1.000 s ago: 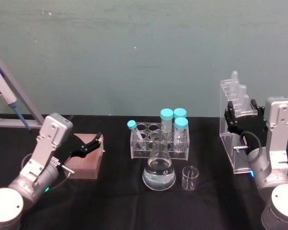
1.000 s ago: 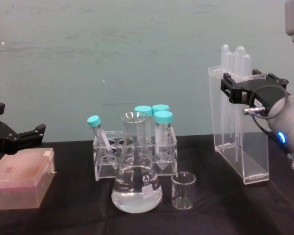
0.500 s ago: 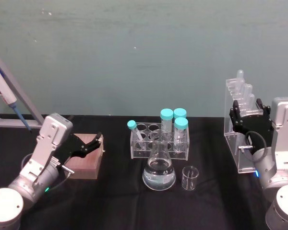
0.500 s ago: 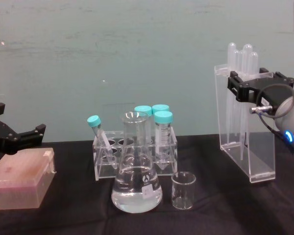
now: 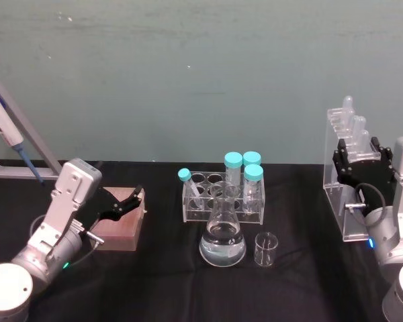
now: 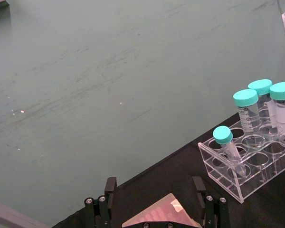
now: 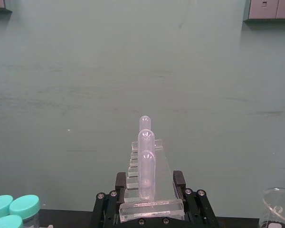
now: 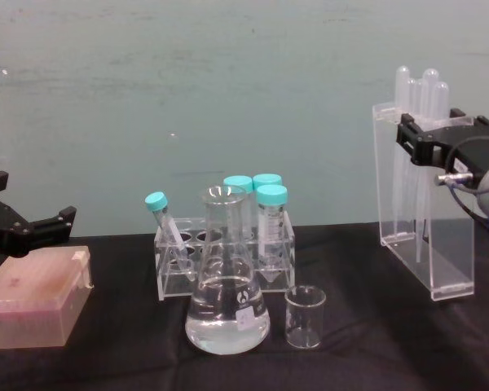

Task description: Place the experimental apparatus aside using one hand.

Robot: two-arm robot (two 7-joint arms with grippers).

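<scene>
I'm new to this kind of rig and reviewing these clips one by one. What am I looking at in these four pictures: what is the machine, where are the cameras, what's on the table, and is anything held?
It is a robot with two arms, each ending in a black two-jaw gripper. One picture comes from a camera on its head, looking down; one from its chest, looking across the table; one from each wrist. On the black table stand a conical flask of clear liquid, a small beaker and a clear rack of teal-capped tubes. The right gripper is shut on the tall acrylic pipette stand at the table's right side. The left gripper rests open over a pinkish box, holding nothing.
</scene>
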